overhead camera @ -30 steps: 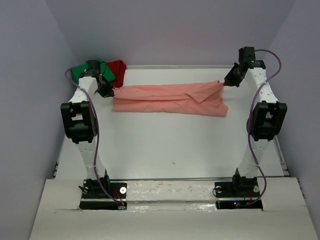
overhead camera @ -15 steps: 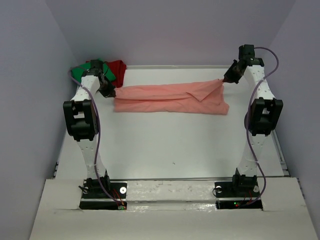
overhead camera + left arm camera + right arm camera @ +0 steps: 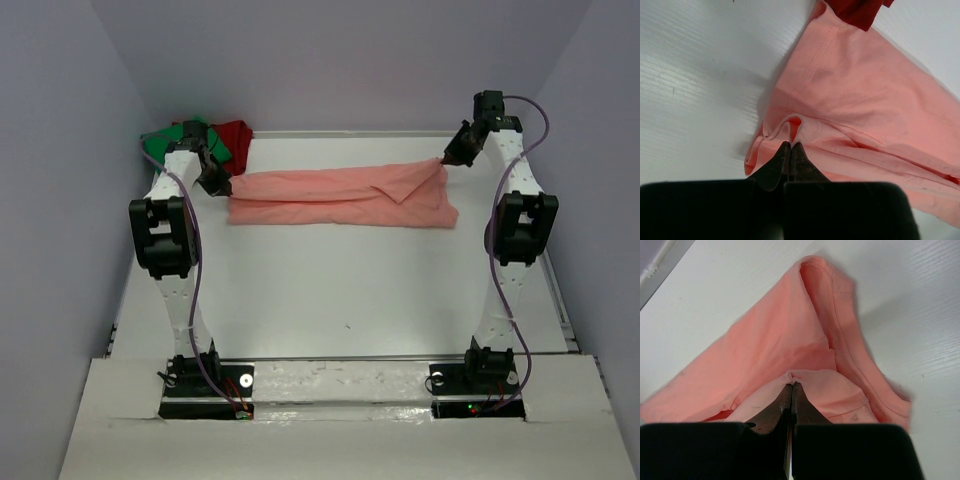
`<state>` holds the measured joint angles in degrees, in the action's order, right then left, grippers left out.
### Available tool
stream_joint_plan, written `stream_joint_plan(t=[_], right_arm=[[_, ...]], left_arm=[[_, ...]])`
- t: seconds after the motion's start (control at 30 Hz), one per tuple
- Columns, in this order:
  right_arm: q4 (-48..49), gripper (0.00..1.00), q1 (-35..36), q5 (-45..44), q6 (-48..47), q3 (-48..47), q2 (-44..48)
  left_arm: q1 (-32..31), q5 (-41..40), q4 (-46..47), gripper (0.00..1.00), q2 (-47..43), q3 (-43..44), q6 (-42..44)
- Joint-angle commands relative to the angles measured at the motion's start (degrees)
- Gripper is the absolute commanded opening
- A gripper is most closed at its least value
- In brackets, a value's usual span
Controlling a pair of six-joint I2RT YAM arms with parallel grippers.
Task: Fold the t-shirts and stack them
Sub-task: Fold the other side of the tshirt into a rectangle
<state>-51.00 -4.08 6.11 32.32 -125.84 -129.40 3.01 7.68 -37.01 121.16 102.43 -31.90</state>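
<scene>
White worktop (image 3: 340, 290) is seen under both arms, and across its far half the salmon-pink t-shirt (image 3: 340, 198) is stretched left to right in a long, loosely folded band. The bright green t-shirt (image 3: 160, 145) is bunched in the far-left corner, with the dark red t-shirt (image 3: 238, 135) heaped just beside it. The left fingers (image 3: 777, 167) are clamped on a fold at the pink shirt's left end. The right fingers (image 3: 775, 410) are pinched on a fold at its right end, which is drawn up to a peak.
</scene>
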Motion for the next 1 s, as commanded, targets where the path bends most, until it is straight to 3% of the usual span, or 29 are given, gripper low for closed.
stream_joint_plan(t=[0.0, 0.83, 0.93, 0.97], right_arm=[[2.1, 0.00, -0.5, 0.8, -1.4, -3.8, -1.1], [4.7, 0.00, -0.5, 2.3, -1.8, -8.9, -7.0], [5.4, 0.03, -0.5, 2.5, -2.0, -8.9, -7.2], [5.6, 0.09, -0.5, 2.6, -2.1, -8.8, -7.1]], left_arm=[[0.1, -0.8, -1.1, 0.00, 0.3, 3.8, 1.1], [0.1, -1.4, -3.9, 0.00, 6.0, 12.3, 0.9], [0.1, -1.6, -3.8, 0.09, 6.0, 12.2, 1.0], [0.1, -1.9, -3.3, 0.21, 5.8, 11.9, 0.9]])
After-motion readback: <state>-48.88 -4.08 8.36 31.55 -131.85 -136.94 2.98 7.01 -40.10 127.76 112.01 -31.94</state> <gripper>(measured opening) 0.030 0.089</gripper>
